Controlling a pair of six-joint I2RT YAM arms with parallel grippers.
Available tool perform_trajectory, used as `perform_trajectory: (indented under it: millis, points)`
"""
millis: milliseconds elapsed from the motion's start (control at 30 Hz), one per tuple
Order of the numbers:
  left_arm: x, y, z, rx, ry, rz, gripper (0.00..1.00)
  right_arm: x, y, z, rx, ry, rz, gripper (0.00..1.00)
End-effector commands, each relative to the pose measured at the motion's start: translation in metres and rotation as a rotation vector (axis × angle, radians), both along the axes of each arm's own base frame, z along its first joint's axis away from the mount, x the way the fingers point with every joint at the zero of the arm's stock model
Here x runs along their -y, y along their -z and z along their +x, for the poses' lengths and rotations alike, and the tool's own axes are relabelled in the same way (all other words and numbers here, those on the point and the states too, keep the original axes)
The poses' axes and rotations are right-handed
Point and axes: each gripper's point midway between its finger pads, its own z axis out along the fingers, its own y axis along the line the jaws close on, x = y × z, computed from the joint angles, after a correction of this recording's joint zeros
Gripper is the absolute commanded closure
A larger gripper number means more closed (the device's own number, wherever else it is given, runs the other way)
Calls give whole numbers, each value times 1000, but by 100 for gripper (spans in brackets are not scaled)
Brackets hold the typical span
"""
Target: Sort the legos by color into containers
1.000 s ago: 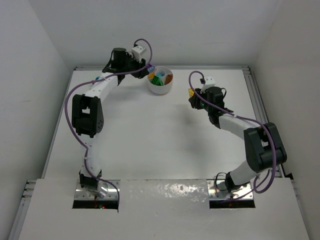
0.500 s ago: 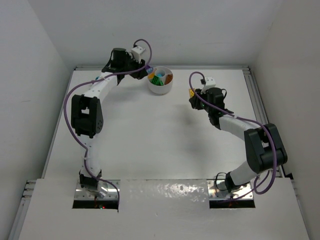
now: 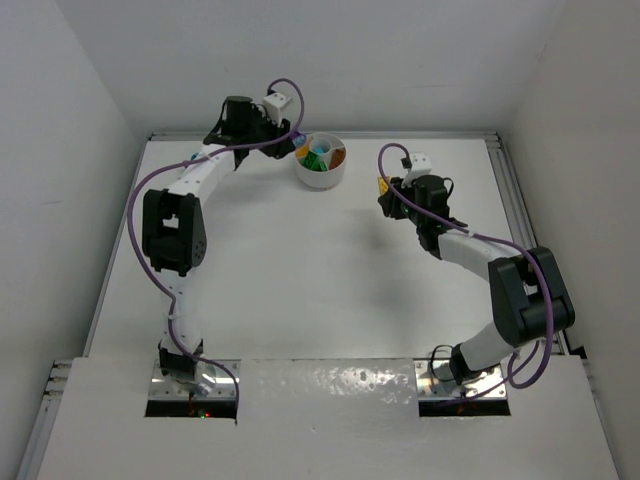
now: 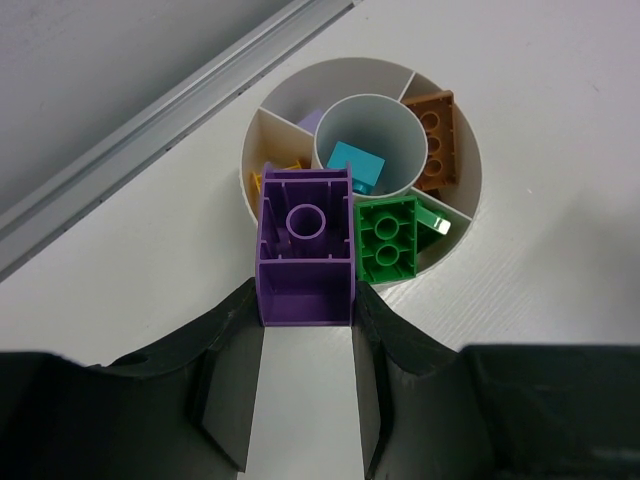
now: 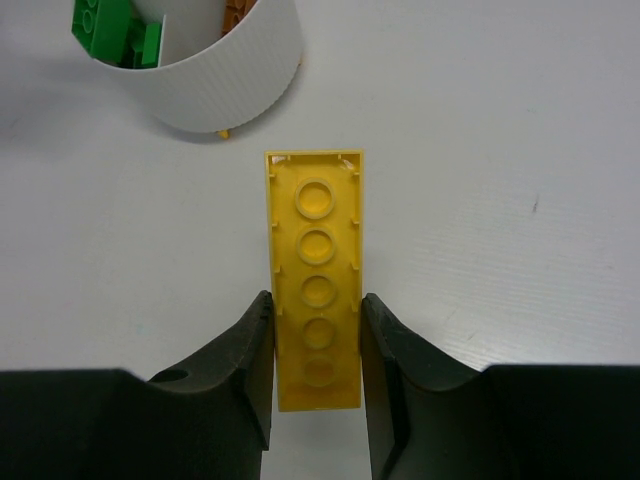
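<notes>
While hovering at the far edge of the tabletop (image 3: 300, 290), left gripper (image 4: 305, 305): is clamping a hollow purple plastic brick (image 4: 305, 240) by its side walls; light, stiff, slick.
right gripper (image 5: 317, 325): is pinching a long yellow plastic plate (image 5: 315, 225) across one end.

Dish (image 5: 220, 80) partly outside right wrist view

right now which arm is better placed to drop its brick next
Left, probably: the left gripper holds its purple brick over the dish rim, while the right gripper holds a yellow brick short of it.
</notes>
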Motion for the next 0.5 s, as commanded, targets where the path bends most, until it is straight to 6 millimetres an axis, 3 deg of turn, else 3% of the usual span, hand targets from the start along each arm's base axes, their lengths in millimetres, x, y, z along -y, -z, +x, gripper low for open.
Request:
perform_trajectory:
  millis: [0, 133, 233, 367, 467]
  points:
    - [1, -52, 0, 107, -8, -25, 100, -2, -33, 7, 93, 0, 36, 100]
    - [-23, -54, 11, 84, -111, -61, 100, 0, -32, 6, 92, 16, 38, 100]
    - [-73, -59, 30, 101, -247, -48, 100, 2, -33, 6, 97, 22, 34, 100]
    - [-113, -79, 42, 170, -344, 2, 100, 2, -35, 7, 106, 19, 26, 100]
    - [-123, -87, 42, 205, -362, 32, 100, 1, -35, 8, 106, 15, 25, 100]
